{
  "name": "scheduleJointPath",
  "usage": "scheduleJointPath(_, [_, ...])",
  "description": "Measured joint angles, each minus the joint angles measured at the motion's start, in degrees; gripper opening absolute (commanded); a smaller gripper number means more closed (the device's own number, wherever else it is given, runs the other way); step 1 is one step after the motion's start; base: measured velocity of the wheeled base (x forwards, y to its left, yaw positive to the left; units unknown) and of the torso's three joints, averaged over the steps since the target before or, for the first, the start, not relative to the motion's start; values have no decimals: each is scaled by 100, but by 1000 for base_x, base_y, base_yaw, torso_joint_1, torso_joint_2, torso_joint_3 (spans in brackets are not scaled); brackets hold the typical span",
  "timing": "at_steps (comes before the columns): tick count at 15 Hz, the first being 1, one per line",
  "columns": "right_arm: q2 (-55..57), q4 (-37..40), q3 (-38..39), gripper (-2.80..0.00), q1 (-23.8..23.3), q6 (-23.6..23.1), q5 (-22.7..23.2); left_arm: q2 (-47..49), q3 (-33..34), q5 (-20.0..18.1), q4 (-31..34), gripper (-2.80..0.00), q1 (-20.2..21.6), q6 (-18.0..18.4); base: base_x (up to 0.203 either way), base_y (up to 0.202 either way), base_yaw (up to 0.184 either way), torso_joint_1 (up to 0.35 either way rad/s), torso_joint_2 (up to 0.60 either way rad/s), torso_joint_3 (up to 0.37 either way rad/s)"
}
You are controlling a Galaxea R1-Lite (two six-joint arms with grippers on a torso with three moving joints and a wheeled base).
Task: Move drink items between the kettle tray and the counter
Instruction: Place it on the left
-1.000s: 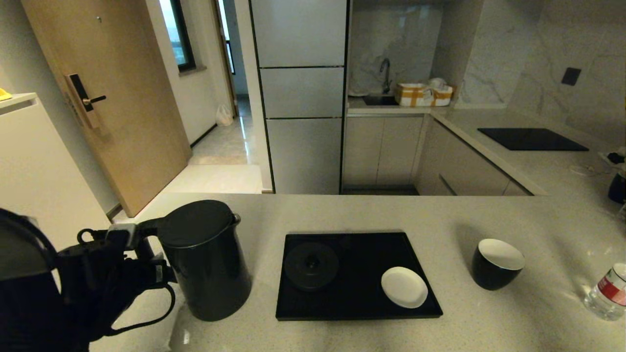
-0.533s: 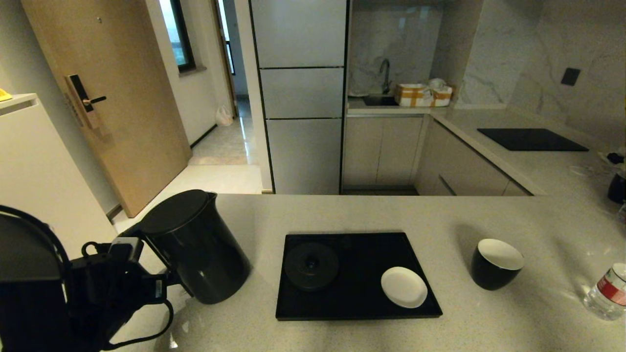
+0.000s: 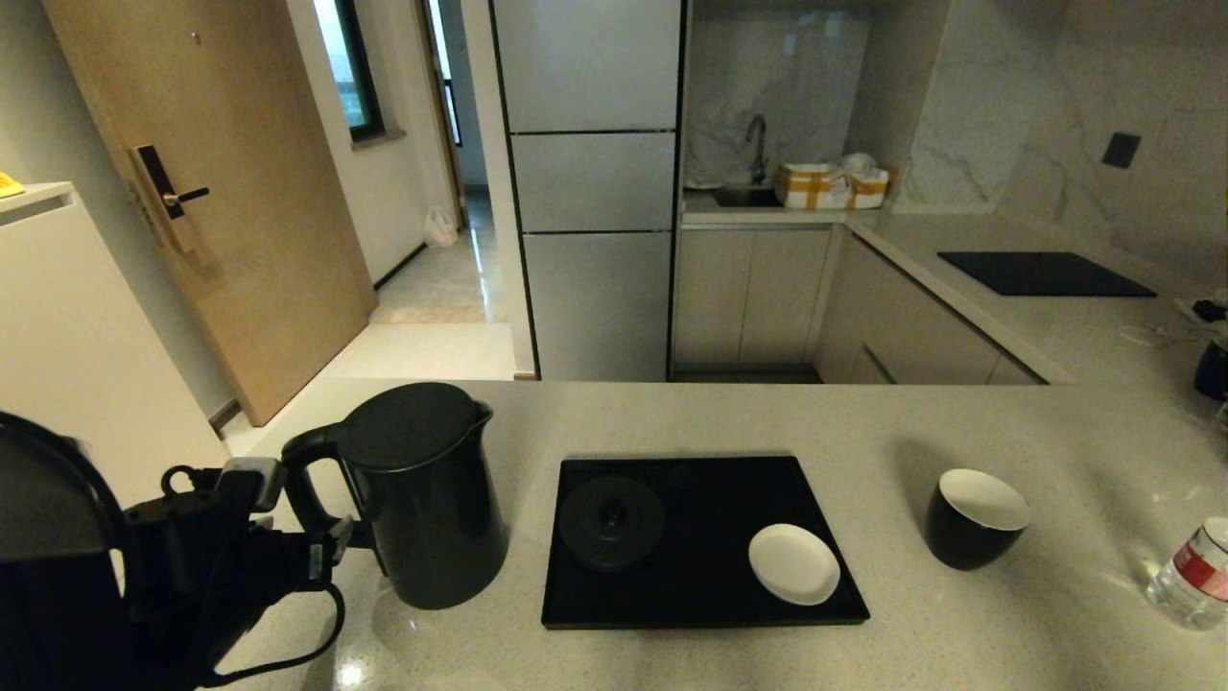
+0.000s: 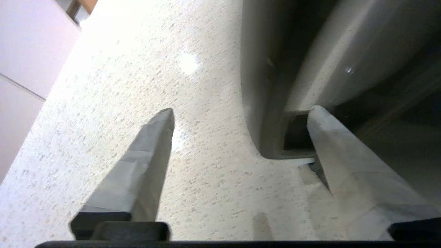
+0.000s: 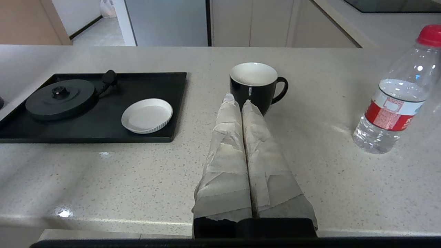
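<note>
The tall black kettle (image 3: 432,499) stands upright on the beige counter (image 3: 767,413), just left of the black kettle tray (image 3: 710,499). My left gripper (image 3: 321,528) is open at its loop handle. In the left wrist view the handle (image 4: 268,131) lies between the spread fingers, close to one fingertip (image 4: 318,120). The round kettle base (image 3: 611,521) is bare. Right of the tray stands the black cup (image 3: 974,518), white inside. The red-labelled bottle (image 3: 1190,574) is at the far right. My right gripper (image 5: 238,100) is shut and empty, near the counter's front edge, pointing at the cup (image 5: 256,86).
A small white saucer (image 3: 793,563) lies on the tray's right part. A black cooktop panel (image 3: 1044,273) sits on the far right worktop. A dark object (image 3: 1211,369) stands at the right edge. The counter's left edge runs close beside the kettle.
Half a second ago the kettle was tilted toward my left arm. It now stands upright on the counter, slightly nearer the tray. The right arm has not moved.
</note>
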Motion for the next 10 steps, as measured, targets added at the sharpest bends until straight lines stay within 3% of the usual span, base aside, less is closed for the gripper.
scheduleJointPath(2, [0, 2, 0, -280, -4, 0, -1, -9, -40, 278, -11, 0, -286, 68, 0, 0, 0, 0, 0, 0])
scheduleJointPath(10, [0, -2, 0, -280, -4, -3, 1, -373, 118, 447, 7, 0, -595, 169, 0, 0, 0, 0, 0, 0])
